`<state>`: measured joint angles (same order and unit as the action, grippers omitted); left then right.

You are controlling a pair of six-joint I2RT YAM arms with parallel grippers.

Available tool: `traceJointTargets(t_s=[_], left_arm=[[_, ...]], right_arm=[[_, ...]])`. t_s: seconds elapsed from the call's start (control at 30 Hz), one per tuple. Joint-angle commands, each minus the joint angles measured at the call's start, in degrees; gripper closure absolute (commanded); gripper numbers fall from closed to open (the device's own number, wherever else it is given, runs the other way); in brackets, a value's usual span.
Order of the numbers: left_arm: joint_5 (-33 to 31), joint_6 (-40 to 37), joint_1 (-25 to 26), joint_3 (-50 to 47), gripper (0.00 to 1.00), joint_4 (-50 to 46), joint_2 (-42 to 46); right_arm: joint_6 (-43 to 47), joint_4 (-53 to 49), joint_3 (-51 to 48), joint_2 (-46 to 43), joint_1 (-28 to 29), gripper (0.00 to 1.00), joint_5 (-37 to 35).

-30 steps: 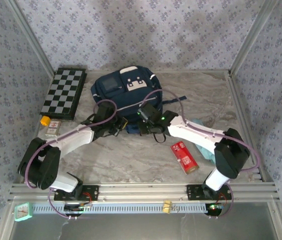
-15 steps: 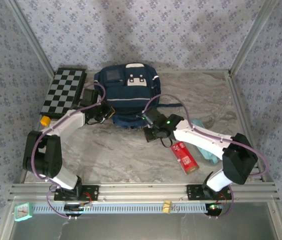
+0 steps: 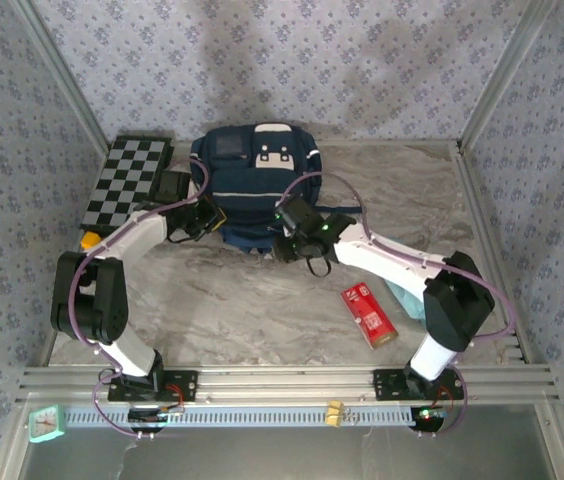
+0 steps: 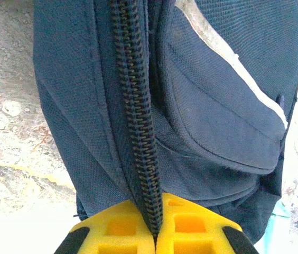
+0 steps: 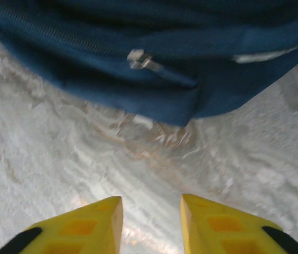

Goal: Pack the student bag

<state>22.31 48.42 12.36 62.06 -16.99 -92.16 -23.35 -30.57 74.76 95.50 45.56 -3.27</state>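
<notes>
The navy student bag (image 3: 258,178) stands at the back middle of the table, white patches on top. My left gripper (image 3: 210,220) is at its left side, and its yellow fingers (image 4: 118,232) are shut on the bag's black zipper seam (image 4: 136,116), with the blue fabric (image 4: 217,106) hanging beyond. My right gripper (image 3: 288,243) is at the bag's near edge. In the right wrist view it (image 5: 151,211) stands open over bare marble, nothing between the fingers, with the bag's lower edge (image 5: 154,90) and a silver zipper pull (image 5: 138,59) just ahead.
A chessboard (image 3: 127,185) lies at the back left, a small orange-capped item (image 3: 89,240) just in front of it. A red packet (image 3: 369,315) and a teal cloth (image 3: 409,300) lie on the right, under the right arm. Metal frame posts border the table.
The bag has shifted toward the back wall, held by the left gripper, which moved left and back with it. The right gripper has opened and now stands free of the bag.
</notes>
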Motion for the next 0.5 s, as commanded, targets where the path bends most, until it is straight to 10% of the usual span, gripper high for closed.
traceJointTargets(t_s=[0.0, 0.47], left_arm=[[1.0, -1.8, -0.4, 1.4, 1.00, 1.9, 3.0], [1.3, -0.2, -0.4, 0.5, 1.00, 2.1, 3.0]], right_arm=[[4.6, 0.2, 2.6, 3.0, -2.3, 0.62, 3.9], [16.4, 6.0, 8.6, 12.8, -6.5, 0.42, 9.4]])
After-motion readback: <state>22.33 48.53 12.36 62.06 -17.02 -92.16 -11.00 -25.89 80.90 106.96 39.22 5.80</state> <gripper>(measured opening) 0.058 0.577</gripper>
